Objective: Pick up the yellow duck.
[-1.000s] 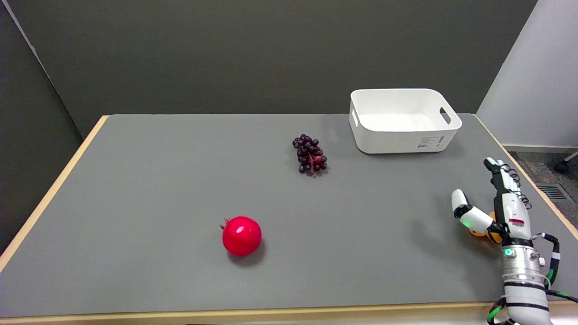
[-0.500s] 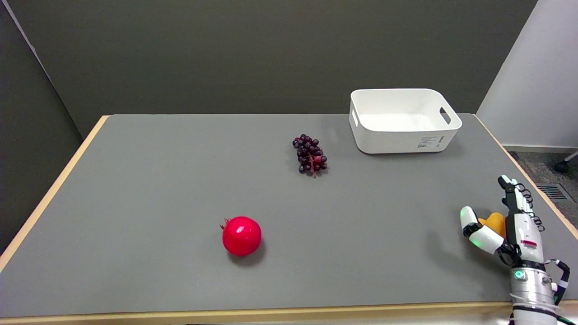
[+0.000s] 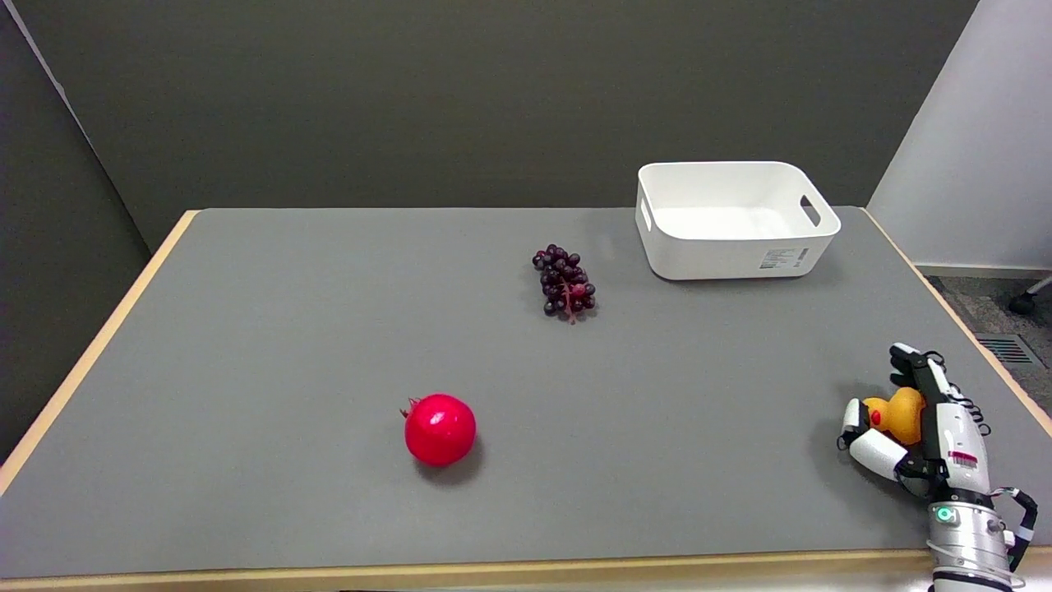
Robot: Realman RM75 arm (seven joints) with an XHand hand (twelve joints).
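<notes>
Yellow duck, red-beaked, seemingly on its side; near table's right front corner.

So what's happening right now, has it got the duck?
Right hand closed around yellow duck, near table's right edge. Lifted or not: cannot tell. Pomegranate, grapes, white bin well clear.

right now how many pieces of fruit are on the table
2: a red pomegranate near the front centre and a bunch of dark grapes farther back, left of the white bin. None seem hidden.

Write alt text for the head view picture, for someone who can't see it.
The robot's right hand closes around a yellow duck at the grey table's near right corner. Farther off lie a red pomegranate, dark grapes and a white bin.
</notes>
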